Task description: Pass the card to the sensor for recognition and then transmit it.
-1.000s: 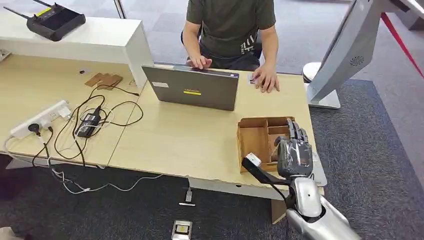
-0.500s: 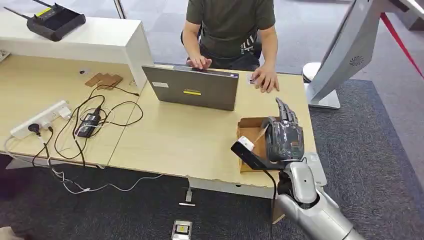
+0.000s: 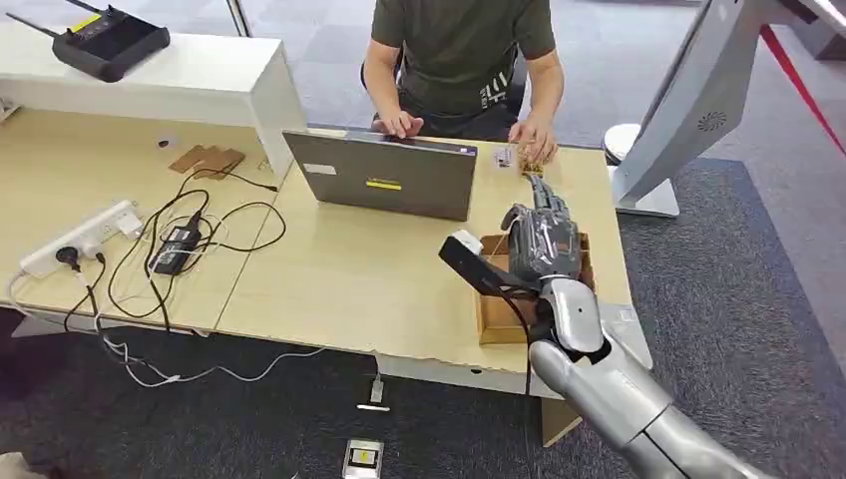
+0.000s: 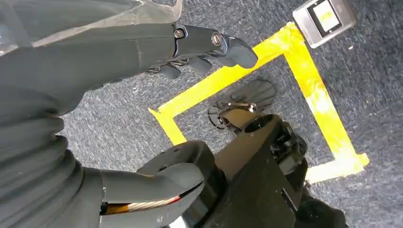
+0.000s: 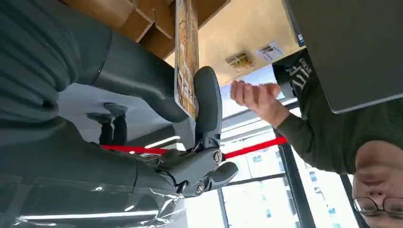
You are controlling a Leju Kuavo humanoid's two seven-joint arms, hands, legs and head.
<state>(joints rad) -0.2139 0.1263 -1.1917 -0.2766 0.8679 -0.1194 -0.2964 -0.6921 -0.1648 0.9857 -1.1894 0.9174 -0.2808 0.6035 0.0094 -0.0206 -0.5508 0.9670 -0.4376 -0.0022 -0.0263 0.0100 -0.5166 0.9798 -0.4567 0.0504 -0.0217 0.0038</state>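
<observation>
Right hand (image 3: 540, 242), raised over the wooden compartment tray (image 3: 496, 304) at the desk's near edge, pinches a patterned card (image 5: 186, 57) edge-on between thumb and a finger; its print is too small to read. Left hand (image 4: 142, 52) hangs over grey carpet marked with yellow tape (image 4: 304, 85), fingers apart and holding nothing. Farther back, a grey laptop (image 3: 384, 175) bears a yellow sticker, illegible. Beyond it, a seated person's hand (image 3: 534, 140) is raised near small cards (image 3: 504, 156) on the desk (image 3: 339, 269).
</observation>
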